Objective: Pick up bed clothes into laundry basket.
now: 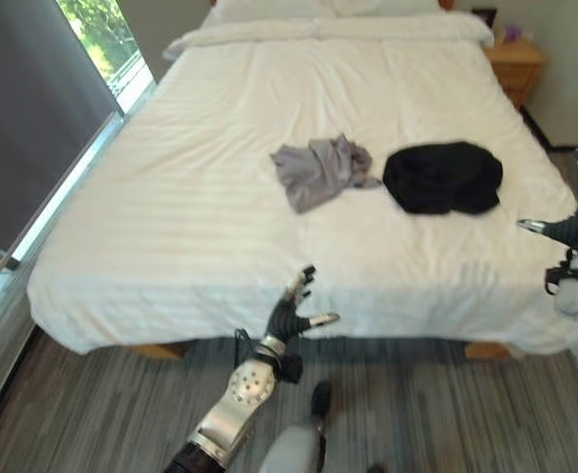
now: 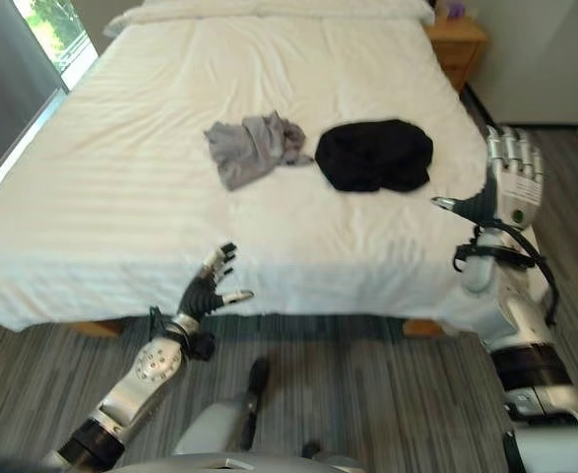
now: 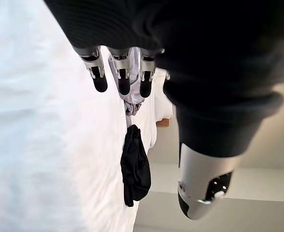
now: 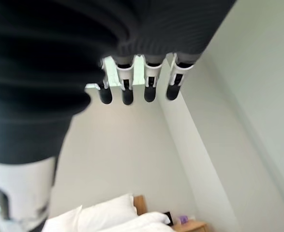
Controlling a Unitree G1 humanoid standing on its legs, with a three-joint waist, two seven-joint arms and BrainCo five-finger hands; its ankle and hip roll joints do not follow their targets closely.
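I'm hovering the left hand (image 1: 290, 317), fingers loose, at the bed (image 1: 170, 227) edge; right hand (image 2: 510, 187) raised, spread. I'm aiming past the edge for the grey cloth (image 1: 318, 169), bunching it whole.

- Silver-grey jointed left arm (image 1: 231, 394), round screws on its casing.
- Left hand (image 1: 290, 315): silver, dark-tipped fingers (image 3: 124, 82).
- Right hand (image 2: 510, 187): dark ribbed cover, silver fingers.

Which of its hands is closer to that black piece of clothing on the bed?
The right hand, raised just beside the black garment. The left hand is down at the bed's foot edge, farther off.
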